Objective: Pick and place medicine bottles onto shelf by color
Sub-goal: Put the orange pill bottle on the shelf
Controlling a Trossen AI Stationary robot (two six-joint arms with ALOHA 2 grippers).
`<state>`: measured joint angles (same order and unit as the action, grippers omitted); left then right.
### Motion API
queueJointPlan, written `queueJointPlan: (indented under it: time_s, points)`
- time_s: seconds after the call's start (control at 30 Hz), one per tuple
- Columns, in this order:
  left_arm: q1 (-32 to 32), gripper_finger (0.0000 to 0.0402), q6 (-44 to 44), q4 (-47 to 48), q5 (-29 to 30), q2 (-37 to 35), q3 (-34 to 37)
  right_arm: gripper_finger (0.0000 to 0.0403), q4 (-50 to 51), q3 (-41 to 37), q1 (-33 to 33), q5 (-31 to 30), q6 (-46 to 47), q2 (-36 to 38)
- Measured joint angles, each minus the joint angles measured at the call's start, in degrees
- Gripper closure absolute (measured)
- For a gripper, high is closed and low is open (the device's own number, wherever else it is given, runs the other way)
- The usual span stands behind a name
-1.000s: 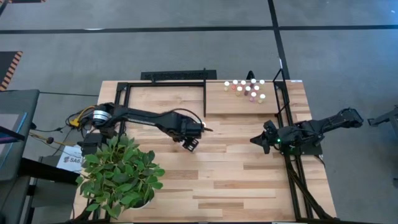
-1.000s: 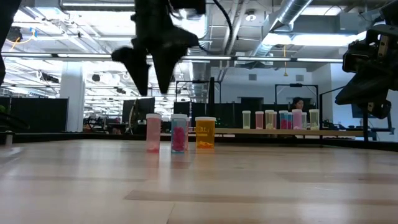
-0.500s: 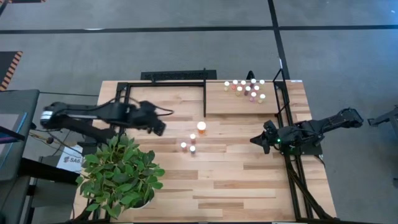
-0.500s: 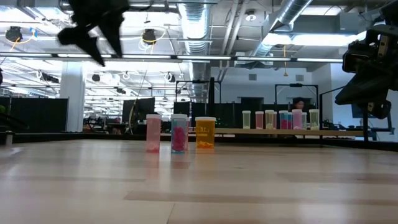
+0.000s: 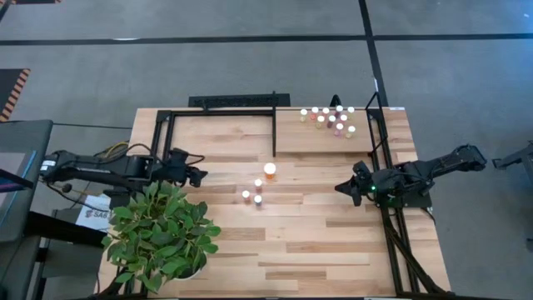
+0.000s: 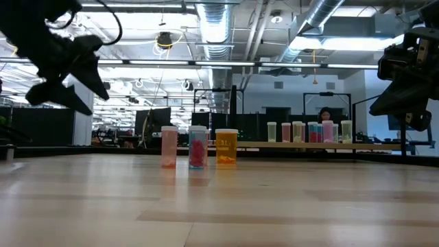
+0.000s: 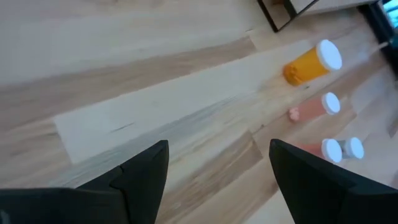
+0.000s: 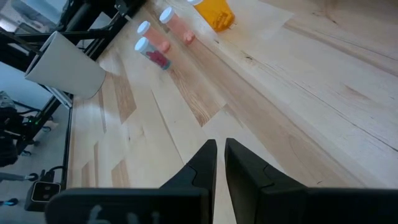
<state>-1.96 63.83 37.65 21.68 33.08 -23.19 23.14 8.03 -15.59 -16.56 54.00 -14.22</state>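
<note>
On the shelf (image 5: pixel 325 137) at the desk's far right corner, the vials (image 5: pixel 330 118) are small, but their colours can be told apart.

High view: overhead, straight down, far above the orange bottle (image 5: pixel 270 169).
Low view: tabletop level, facing that bottle (image 6: pixel 226 146) and room.
Wrist views: near, angled down.
Shared: all four see the orange bottle (image 7: pixel 313 62) (image 8: pixel 213 12).
</note>
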Motion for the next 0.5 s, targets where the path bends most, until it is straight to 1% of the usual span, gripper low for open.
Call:
queueJointPlan:
  time_s: [0.17,0.5]
  points:
    - [0.0,0.0137,0.3,-6.3,0.0,-4.0,6.0,0.0347,0.0,0.0,0.0,0.0,0.0,0.0]
    - [0.0,0.0137,-0.1,-18.0,0.7,-9.6,15.7,0.0347,0.0,0.0,0.0,0.0,0.0,0.0]
